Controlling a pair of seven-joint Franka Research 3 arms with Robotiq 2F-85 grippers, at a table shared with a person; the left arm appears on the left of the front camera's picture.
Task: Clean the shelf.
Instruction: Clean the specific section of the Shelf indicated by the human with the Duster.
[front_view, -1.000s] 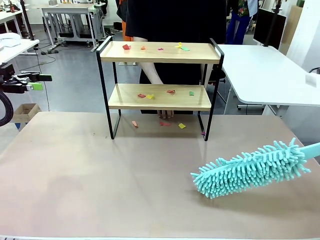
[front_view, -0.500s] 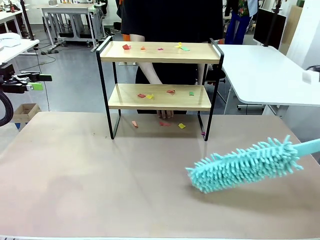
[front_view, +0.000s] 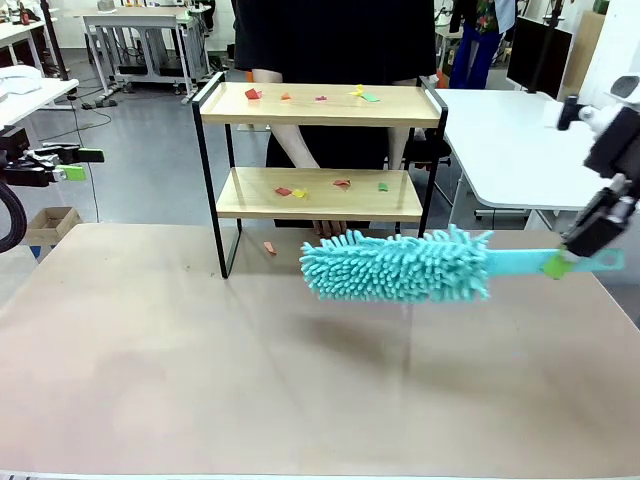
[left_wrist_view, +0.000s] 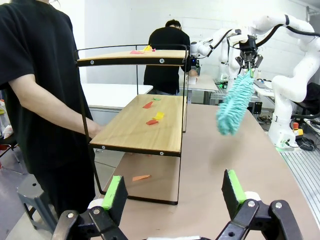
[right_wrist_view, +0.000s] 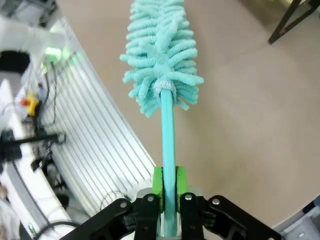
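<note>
The shelf stands at the far middle of the table, with coloured paper scraps on both boards and on the table beneath. My right gripper is shut on the handle of a teal fluffy duster, held level with its head just in front of the shelf's legs, below the lower board. In the right wrist view the pads clamp the handle and the duster points away. My left gripper hangs open off the table's left side. It faces the shelf end-on, with nothing between its fingers.
A person in a black shirt stands behind the shelf, one hand resting on the table behind the lower tier. A white table stands at the back right. The brown tabletop lies open in front.
My right arm has swung the duster up and to the left, from low at the table's right to the front of the shelf. The left arm has stayed still.
</note>
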